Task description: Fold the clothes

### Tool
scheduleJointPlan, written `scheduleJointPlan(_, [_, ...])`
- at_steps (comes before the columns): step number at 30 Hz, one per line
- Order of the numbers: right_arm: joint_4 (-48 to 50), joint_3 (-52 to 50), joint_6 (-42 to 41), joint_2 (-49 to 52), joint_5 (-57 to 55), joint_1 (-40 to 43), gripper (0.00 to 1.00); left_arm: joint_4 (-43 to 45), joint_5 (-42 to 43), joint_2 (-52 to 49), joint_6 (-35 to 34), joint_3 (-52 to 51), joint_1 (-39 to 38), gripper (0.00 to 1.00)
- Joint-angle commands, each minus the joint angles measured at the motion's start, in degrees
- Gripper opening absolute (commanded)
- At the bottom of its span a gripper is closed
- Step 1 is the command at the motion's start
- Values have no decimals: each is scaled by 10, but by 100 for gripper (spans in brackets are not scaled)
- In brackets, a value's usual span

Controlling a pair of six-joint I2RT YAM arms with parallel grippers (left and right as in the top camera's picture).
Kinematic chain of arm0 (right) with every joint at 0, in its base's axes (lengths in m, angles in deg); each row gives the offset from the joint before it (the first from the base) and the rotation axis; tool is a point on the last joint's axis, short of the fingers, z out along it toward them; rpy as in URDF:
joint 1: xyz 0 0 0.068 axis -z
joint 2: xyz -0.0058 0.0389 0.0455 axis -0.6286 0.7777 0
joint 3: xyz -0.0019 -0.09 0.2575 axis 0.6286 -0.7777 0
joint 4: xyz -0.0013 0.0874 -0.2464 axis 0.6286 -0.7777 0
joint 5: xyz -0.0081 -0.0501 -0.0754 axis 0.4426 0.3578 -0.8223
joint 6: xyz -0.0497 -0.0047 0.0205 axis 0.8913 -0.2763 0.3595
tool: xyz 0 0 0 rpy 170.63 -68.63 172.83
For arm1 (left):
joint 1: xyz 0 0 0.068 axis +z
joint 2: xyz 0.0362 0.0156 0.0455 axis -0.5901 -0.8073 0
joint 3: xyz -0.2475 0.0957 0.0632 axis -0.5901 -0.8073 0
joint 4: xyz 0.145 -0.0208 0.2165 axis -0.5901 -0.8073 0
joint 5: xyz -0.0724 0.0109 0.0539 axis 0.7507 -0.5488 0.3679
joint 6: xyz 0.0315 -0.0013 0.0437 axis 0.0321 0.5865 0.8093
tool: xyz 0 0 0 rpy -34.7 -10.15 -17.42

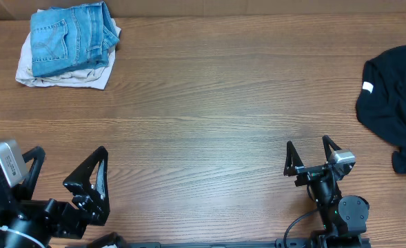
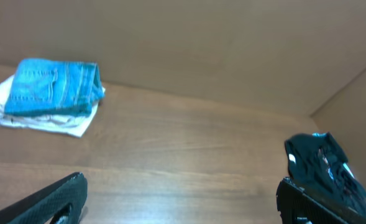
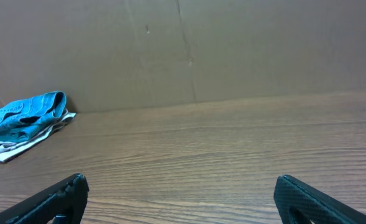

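Folded light-blue denim jeans [image 1: 70, 36] lie on a folded off-white garment [image 1: 65, 77] at the table's far left corner. They also show in the left wrist view [image 2: 52, 86] and the right wrist view [image 3: 24, 113]. A crumpled black garment with a white tag [image 1: 396, 96] lies at the right edge, also seen in the left wrist view [image 2: 322, 162]. My left gripper [image 1: 68, 169] is open and empty near the front left edge. My right gripper [image 1: 309, 151] is open and empty near the front right, left of the black garment.
A brown cardboard wall [image 3: 183, 50] stands along the table's far side. The wooden table [image 1: 216, 103] spreads between the two piles.
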Motion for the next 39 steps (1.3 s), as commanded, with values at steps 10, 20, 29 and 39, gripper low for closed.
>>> scheduleJointPlan(10, [3, -6, 2, -6, -5, 2, 100, 407, -106, 187, -92, -432, -137, 100])
scheduleJointPlan(20, [3, -6, 2, -6, -5, 2, 100, 746, -176, 323, -96, -851, -214, 100])
scheduleJointPlan(29, [3, -6, 2, -6, -5, 2, 100, 949, -245, 444, -106, -1137, -252, 100])
scheduleJointPlan(39, [3, -6, 2, -6, -5, 2, 100, 966, -334, 537, -104, -1255, -252, 100])
